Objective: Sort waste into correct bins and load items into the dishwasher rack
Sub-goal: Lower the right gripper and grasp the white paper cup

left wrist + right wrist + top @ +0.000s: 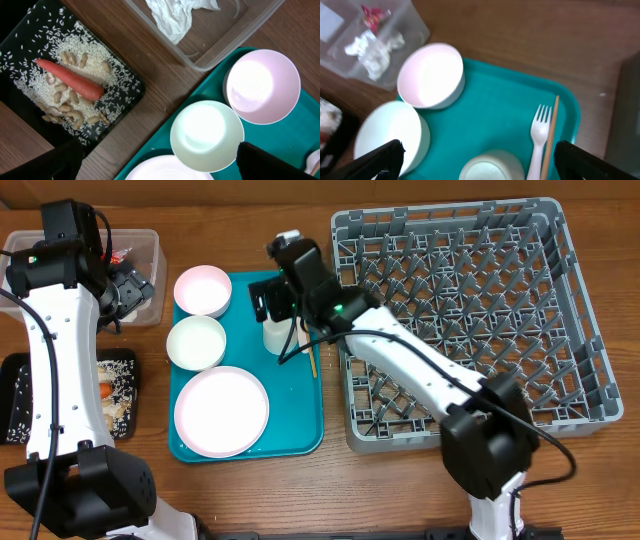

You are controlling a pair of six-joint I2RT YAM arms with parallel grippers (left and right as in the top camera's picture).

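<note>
Carrot [70,80]: orange, lying aslant on the black tray [30,30], on top of the rice.
Rice [107,57]: white grains scattered over the black tray, around the carrot.
Food scraps [67,116]: beige bits among the rice, just beside the carrot.
Napkin [175,17]: white, crumpled, inside the clear tub [210,61].
Wrapper [372,14]: small, red, inside the clear tub, near the napkin.
Clear tub: far left corner of the table [250,225], apart from the black tray.
Pink bowl [203,290]: upright on the teal tray [300,430], at its far left corner.
White bowl [196,342]: upright on the teal tray, between the pink bowl and the plate.
Plate [221,411]: large, round, flat at the near end of the teal tray.
Cup [490,167]: white, upright on the teal tray, below the right gripper.
Fork [536,135]: white, flat on the teal tray, just beside the stick.
Stick [550,135]: thin, wooden, alongside the fork on the rack side.
Rack [470,310]: grey, square, just right of the teal tray.
Left gripper [159,147]: fingers spread wide, holding nothing, above the table by the clear tub and white bowl.
Right gripper [480,150]: fingers spread wide, holding nothing, above the cup.
</note>
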